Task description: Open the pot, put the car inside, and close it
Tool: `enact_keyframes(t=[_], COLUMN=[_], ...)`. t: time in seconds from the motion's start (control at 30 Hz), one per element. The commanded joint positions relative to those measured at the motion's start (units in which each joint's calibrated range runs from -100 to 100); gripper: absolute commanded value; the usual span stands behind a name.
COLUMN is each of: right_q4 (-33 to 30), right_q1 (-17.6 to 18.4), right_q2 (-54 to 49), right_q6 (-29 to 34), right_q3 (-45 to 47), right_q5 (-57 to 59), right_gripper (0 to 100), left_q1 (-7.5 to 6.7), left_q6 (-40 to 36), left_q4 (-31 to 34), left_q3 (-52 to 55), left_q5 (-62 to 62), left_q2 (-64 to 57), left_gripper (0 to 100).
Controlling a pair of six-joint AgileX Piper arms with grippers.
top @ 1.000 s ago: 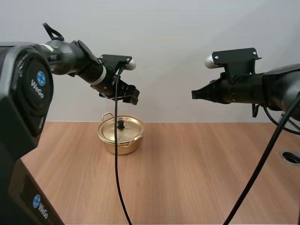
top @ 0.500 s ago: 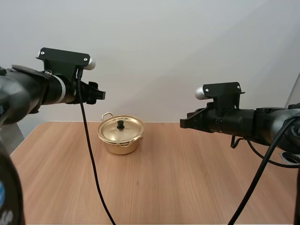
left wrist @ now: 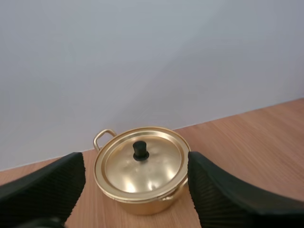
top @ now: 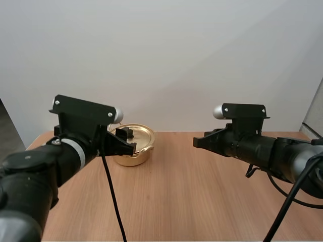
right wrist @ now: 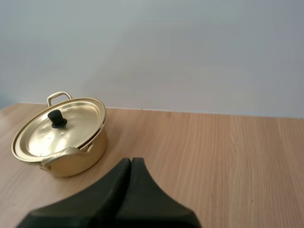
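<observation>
Facing the lidded pot [left wrist: 142,205] just ahead of my spread left gripper [top: 127,145], right gripper [top: 198,142] closed empty well to its right, I fear a low finger shoving it aside before I pinch the knob [left wrist: 139,149].

1. The pot [top: 133,157] is sitting on the table [top: 202,196], near its far edge and toward the far-left corner.
2. The lid [top: 141,134] is resting on the pot, with its knob [left wrist: 139,149] standing at the lid's middle.
3. The left gripper [top: 126,145] is hanging before the pot, apart from it.
4. The right gripper [top: 197,142] is hovering right of the pot, well apart, over the table's far middle.
</observation>
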Motion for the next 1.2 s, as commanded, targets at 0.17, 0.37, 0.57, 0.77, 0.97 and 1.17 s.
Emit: enact_keyframes(t=[0.17, 0.37, 0.57, 0.77, 0.97, 1.17], right_q4=[-0.81, -0.81, -1.25, -0.83, -0.72, -0.83], right_q1=[-0.02, -0.02, 0.90, 5.85, 8.36, 8.44], right_q2=[-0.14, -0.14, -3.21, -24.49, -52.00, -54.41], right_q6=[0.00, 0.00, 0.00, 0.00, 0.00, 0.00], right_q3=[7.72, 11.80, 16.05, 20.69, 22.26, 22.26], right_q5=[-11.58, -13.61, -20.95, -31.69, -46.23, -60.57], right_gripper=[0, 0, 0, 0, 0, 0], left_q1=[0.03, 0.03, -0.04, -2.58, -7.51, -13.53], left_q6=[-1.84, -1.84, -1.95, -5.73, -30.63, -69.52], left_q4=[2.92, 16.49, 45.70, 53.92, 58.37, 76.25], left_q3=[6.00, 14.67, 14.95, 15.22, 15.92, 18.70], left_q5=[-3.63, -2.69, 3.66, 14.98, 6.47, -21.01], left_q2=[-11.14, -11.14, -14.54, -26.89, -36.78, -36.78], left_gripper=[100, 100, 100, 100, 100, 100])
